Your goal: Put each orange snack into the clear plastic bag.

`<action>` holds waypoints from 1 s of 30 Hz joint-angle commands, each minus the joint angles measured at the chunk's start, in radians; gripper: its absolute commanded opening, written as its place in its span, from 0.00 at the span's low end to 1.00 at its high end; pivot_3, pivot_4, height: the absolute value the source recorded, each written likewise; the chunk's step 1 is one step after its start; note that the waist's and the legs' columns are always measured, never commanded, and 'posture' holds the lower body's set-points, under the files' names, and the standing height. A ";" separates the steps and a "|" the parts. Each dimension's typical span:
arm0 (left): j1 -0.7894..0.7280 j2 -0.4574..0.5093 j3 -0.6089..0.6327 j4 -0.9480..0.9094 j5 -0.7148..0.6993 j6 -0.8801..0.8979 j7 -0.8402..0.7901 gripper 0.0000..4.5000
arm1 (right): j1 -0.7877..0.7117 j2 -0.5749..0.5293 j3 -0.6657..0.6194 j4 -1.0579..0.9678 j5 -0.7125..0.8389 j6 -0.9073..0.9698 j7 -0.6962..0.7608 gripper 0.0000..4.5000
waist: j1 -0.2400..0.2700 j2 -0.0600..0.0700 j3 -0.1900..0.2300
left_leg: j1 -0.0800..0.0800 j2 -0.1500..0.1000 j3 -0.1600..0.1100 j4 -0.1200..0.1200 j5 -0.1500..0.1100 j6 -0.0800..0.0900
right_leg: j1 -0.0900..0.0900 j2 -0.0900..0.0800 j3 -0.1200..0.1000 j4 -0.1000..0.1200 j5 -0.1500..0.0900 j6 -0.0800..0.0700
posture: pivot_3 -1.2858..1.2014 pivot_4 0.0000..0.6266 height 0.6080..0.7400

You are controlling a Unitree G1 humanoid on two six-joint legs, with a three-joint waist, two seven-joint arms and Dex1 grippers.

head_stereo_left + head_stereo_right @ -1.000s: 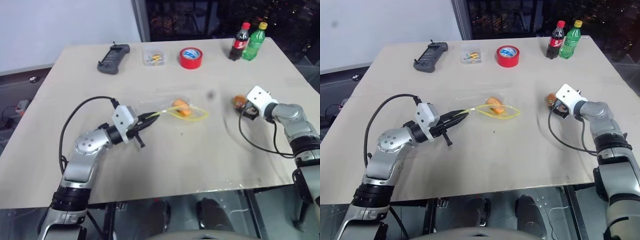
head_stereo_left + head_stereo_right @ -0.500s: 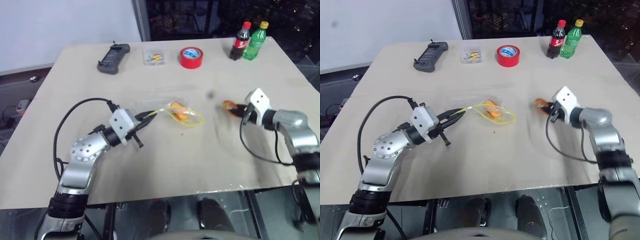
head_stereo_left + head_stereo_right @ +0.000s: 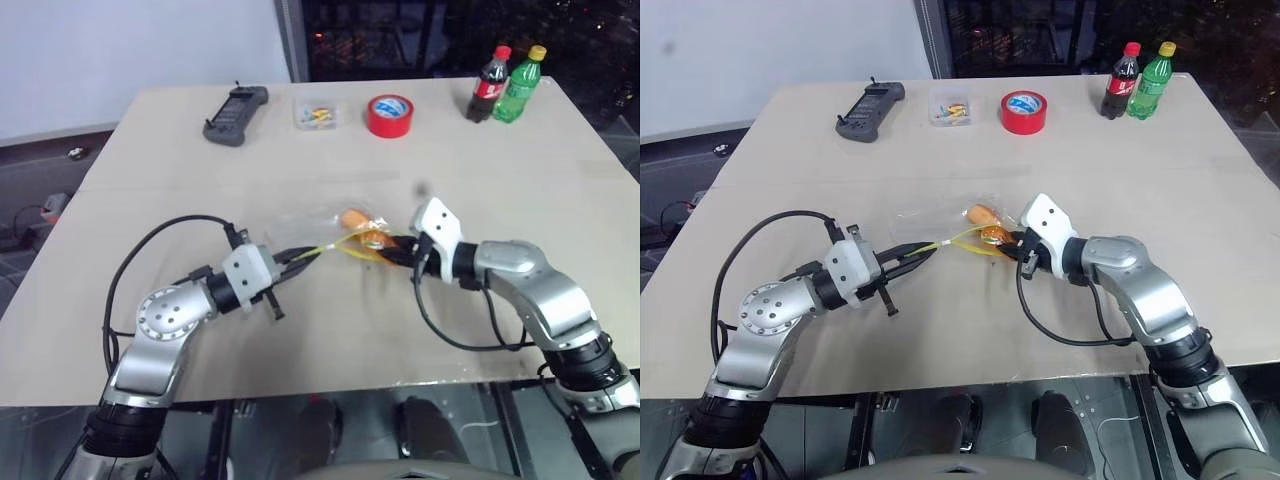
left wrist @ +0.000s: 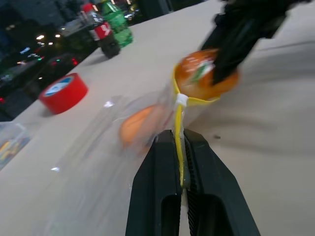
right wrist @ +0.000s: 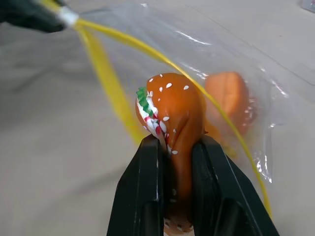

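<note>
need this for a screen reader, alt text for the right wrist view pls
Two black fingers pinch an orange snack at the yellow-edged mouth of a clear bag. A second snack already lies inside the bag, on a tan table.

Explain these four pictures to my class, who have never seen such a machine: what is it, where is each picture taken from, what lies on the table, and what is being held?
It is a two-armed humanoid robot. Two pictures look down from its head; the other two come from a camera on each wrist. The left gripper is shut on the yellow seal strip of the clear plastic bag, holding its mouth open. One orange snack already lies inside. The right gripper is shut on the second orange snack, at the bag's mouth. On the table also lie a black handheld device, a small clear box, a red tape roll and two bottles.
</note>
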 commanded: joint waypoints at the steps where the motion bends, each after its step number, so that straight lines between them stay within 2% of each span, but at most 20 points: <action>1: 0.012 0.014 0.002 -0.047 -0.001 -0.033 -0.013 0.00 | -0.032 0.053 0.034 0.026 -0.018 -0.049 -0.001 0.13 | 0.000 0.000 0.000 | 0.000 0.000 0.000 0.000 0.000 0.000 | 0.000 0.000 0.000 0.000 0.000 0.000 | 0.52 0.24 1.00; 9: 0.033 0.006 0.005 -0.050 0.006 -0.013 0.014 0.00 | -0.112 0.257 0.092 0.226 -0.085 -0.180 -0.045 0.13 | -0.003 0.000 0.000 | 0.000 0.000 0.000 0.000 0.000 0.000 | 0.000 0.002 0.000 0.000 0.000 0.000 | 0.52 0.24 1.00; 12: 0.043 -0.006 0.025 -0.057 -0.012 0.023 0.044 0.00 | -0.108 0.268 0.080 0.250 -0.110 -0.231 -0.049 0.34 | 0.000 0.000 0.000 | 0.000 0.000 0.000 0.000 0.000 0.000 | 0.000 0.003 -0.001 0.000 0.000 0.000 | 0.52 0.24 1.00; 14: 0.046 -0.011 0.044 -0.060 -0.030 0.051 0.063 0.00 | -0.081 0.238 0.050 0.186 -0.095 -0.223 -0.037 0.57 | 0.002 0.000 0.000 | 0.000 -0.001 -0.001 0.000 0.000 0.000 | 0.000 0.003 -0.001 0.000 0.000 0.000 | 0.52 0.24 1.00; 18: 0.041 -0.019 0.081 -0.061 -0.069 0.098 0.088 0.00 | 0.014 0.103 -0.033 -0.028 -0.020 -0.191 0.043 0.57 | 0.006 0.000 0.000 | -0.001 -0.002 -0.003 0.000 0.000 0.000 | 0.000 0.002 -0.002 -0.001 0.000 0.000 | 0.52 0.24 1.00; 21: 0.018 -0.014 0.096 -0.048 -0.086 0.113 0.085 0.00 | 0.094 -0.056 -0.040 -0.148 -0.133 -0.325 0.060 0.57 | 0.003 0.000 0.000 | -0.001 -0.002 -0.003 0.000 0.000 0.000 | 0.000 0.002 -0.002 -0.001 0.000 0.000 | 0.52 0.24 1.00; 24: 0.005 -0.005 0.096 -0.040 -0.082 0.101 0.073 0.00 | 0.130 -0.136 -0.020 -0.156 -0.225 -0.430 0.049 0.57 | -0.004 0.000 0.000 | 0.000 0.000 -0.001 -0.001 0.000 0.001 | 0.000 0.002 -0.002 -0.001 0.000 0.000 | 0.52 0.24 1.00; 26: -0.003 -0.014 0.097 -0.034 -0.097 0.105 0.071 0.00 | 0.140 -0.090 -0.030 -0.157 -0.164 -0.386 0.038 0.57 | -0.008 0.000 0.000 | 0.001 0.001 0.000 -0.001 0.000 0.001 | 0.000 0.002 0.000 0.001 0.000 0.000 | 0.52 0.24 1.00; 30: -0.013 -0.020 0.088 -0.029 -0.114 0.104 0.056 0.00 | 0.100 -0.004 0.003 -0.081 -0.202 -0.365 -0.012 0.57 | -0.017 0.000 0.000 | 0.002 0.003 0.000 0.000 0.000 0.000 | 0.001 0.002 0.000 0.001 0.000 0.000 | 0.52 0.24 1.00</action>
